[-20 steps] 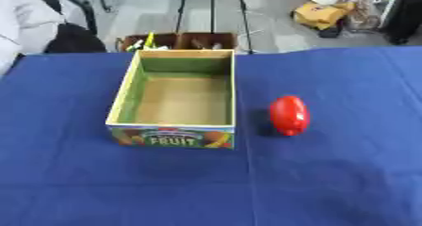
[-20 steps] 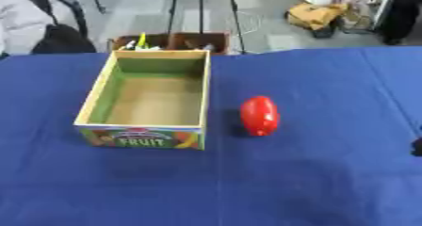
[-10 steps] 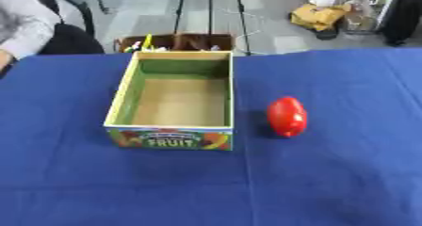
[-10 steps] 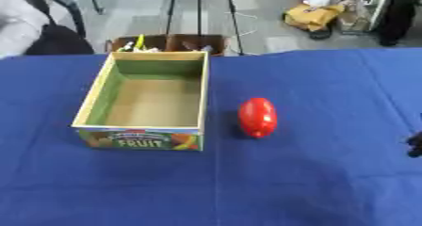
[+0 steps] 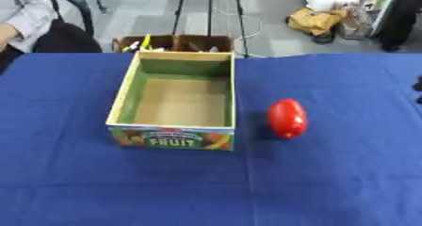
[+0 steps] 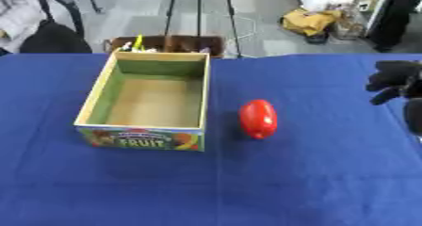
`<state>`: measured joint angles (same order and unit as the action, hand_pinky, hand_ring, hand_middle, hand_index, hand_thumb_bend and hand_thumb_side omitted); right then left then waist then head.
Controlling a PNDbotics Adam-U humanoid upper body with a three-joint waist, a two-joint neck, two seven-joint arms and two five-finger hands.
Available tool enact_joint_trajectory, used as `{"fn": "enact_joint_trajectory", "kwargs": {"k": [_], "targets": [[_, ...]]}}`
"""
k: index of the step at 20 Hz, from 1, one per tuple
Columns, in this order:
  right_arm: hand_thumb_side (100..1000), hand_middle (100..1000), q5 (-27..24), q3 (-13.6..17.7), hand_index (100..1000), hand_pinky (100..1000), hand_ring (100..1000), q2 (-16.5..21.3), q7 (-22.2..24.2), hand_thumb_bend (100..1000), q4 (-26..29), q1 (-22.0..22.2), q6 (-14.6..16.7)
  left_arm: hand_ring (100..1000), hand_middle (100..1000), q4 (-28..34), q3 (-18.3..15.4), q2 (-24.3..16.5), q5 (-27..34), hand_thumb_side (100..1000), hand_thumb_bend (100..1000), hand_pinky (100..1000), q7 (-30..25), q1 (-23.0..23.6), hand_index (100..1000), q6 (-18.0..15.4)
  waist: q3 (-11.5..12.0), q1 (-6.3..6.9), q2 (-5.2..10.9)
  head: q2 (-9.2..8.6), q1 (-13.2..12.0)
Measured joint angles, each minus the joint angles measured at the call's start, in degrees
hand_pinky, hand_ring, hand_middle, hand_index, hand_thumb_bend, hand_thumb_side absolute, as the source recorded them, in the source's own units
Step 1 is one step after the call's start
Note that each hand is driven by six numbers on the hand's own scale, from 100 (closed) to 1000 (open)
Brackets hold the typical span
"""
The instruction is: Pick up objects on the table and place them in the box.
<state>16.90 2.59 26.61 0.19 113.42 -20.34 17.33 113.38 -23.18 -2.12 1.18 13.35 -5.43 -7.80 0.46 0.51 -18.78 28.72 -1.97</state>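
— What lies nearest on the blue tablecloth (image 5: 329, 182)?

— An open cardboard box printed "FRUIT" (image 5: 175, 101), nothing inside; a glossy red oval object (image 6: 258, 118) lies just beside it, to its right.

— And the robot?

— Its black right hand (image 6: 395, 79) shows at the right edge, fingers curled, holding nothing, well apart from the red object.

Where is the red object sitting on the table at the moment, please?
The red object lies on the blue tablecloth just to the right of the open fruit box, apart from it, with the right hand farther right.
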Motion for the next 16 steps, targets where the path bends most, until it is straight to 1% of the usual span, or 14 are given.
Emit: {"fn": "enact_joint_trajectory", "kwargs": {"k": [5,7,8,10,12,13,14,16], "targets": [[1000,705,2.9,-3.0,798,574,688,6.5,4.1,647,0.0,-4.3,4.1,186,482,0.0,0.2,-0.4,0.0,762,100,100,-0.4,0.2,348,0.0,0.3,-0.11,0.09,0.09,0.4],[1000,715,3.3,-3.3,802,580,695,9.2,5.6,655,0.0,-5.4,5.7,186,482,0.0,0.4,-0.4,0.0,760,100,100,-0.6,0.3,348,0.1,0.5,-0.10,0.09,0.27,0.6],[994,736,3.3,-3.3,812,594,710,10.5,6.3,671,0.0,-5.9,6.5,186,482,0.0,0.4,-0.4,0.0,760,100,100,-0.6,0.3,348,0.1,0.6,-0.09,0.10,0.41,0.8],[968,752,3.8,-3.6,822,609,725,13.0,7.6,689,0.0,-7.0,7.7,186,482,0.0,0.4,-0.4,0.0,760,100,100,-0.8,0.4,348,0.2,0.8,-0.10,0.20,0.49,1.1],[941,757,4.7,-4.0,827,616,731,15.6,9.1,702,0.0,-8.2,7.9,186,482,0.0,0.7,-0.4,0.1,760,100,100,-1.0,0.4,348,0.2,1.1,-0.08,0.39,0.65,1.6],[925,753,5.0,-4.2,816,620,734,16.8,9.9,702,0.0,-8.7,7.8,186,482,0.0,0.7,-0.4,0.1,761,100,100,-1.1,0.5,348,0.2,1.2,-0.04,0.43,0.78,1.9],[919,748,5.0,-4.4,804,623,735,18.2,10.7,701,0.0,-9.3,7.5,186,483,0.0,0.8,-0.4,0.2,761,100,100,-1.2,0.5,348,0.2,1.4,0.01,0.44,0.95,2.2],[897,753,5.0,-4.4,808,632,740,20.5,12.3,723,0.0,-10.4,6.6,186,483,0.0,1.0,-0.4,0.3,762,100,100,-1.4,0.6,348,0.2,1.7,0.05,0.44,0.97,2.7]]}}
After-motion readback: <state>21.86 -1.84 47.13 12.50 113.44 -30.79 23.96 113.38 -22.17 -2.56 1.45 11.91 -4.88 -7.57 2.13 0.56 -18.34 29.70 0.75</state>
